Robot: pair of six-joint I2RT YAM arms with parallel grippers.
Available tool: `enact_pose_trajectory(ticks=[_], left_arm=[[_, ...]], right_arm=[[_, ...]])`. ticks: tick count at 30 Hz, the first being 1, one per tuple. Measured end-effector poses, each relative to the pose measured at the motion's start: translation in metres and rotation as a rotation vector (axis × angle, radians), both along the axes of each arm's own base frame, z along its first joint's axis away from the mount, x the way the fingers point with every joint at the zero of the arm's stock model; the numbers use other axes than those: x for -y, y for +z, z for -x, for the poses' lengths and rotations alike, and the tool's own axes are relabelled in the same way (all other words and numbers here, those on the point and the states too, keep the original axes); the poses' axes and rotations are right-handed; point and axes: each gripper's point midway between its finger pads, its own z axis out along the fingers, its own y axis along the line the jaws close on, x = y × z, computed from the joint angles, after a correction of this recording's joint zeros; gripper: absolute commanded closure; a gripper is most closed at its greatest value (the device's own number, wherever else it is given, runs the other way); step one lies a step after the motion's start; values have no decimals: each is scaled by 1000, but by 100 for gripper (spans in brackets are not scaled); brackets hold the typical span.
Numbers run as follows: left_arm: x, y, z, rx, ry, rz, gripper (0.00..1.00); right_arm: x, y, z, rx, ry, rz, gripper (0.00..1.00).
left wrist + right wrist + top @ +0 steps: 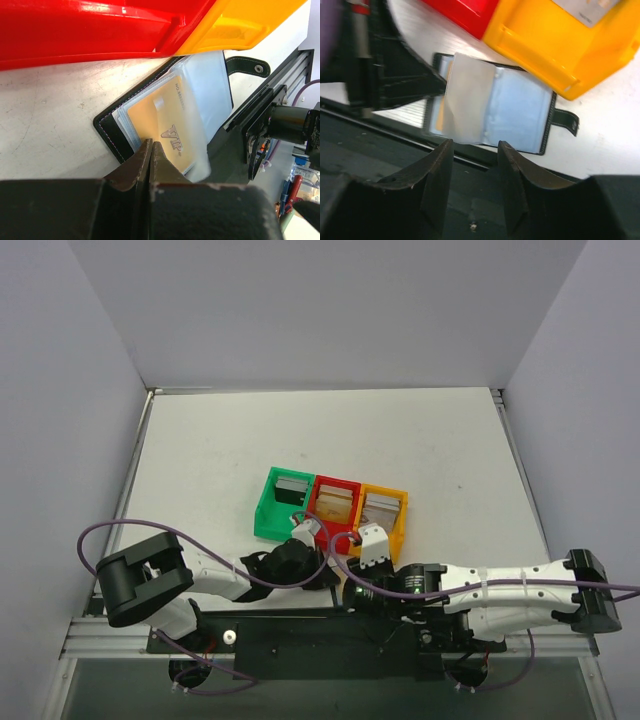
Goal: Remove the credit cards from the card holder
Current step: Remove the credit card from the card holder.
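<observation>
The card holder (106,124), a black wallet with clear sleeves, lies open just beside the red bin (75,30) and orange bin (240,25). Its tan card (165,117) reads "VIP". The left gripper (151,147) has its jaws closed together at that card's edge, with the grip on it unconfirmed, while the right gripper (476,145) has its jaws partly apart, holding nothing.

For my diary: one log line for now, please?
left gripper: shut on gold card | right gripper: open | card holder: open

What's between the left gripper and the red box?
Left wrist view: the open card holder holding a gold card, then bare table.
</observation>
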Motion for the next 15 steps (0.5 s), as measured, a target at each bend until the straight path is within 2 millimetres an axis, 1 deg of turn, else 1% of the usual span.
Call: enact_pose_trajectory(ticks=[3,5,7,10,13,15], left_arm=[[0,0,0,1,-2,0,100],[0,0,0,1,-2,0,100],[1,0,1,1,-2,1,100],[1,1,2,2,-6,1,100],[1,0,2,3,-7,0,100],[1,0,2,4,-8,0,100]], right_arm=[[-18,15,0,24,36,-29,67],[-27,16,0,31,58,-33,70],[-33,11,0,31,79,-16,72],[-40,-3,3,14,106,23,71],[-46,-19,6,-9,122,53,64],[-45,-29,7,-21,126,69,61]])
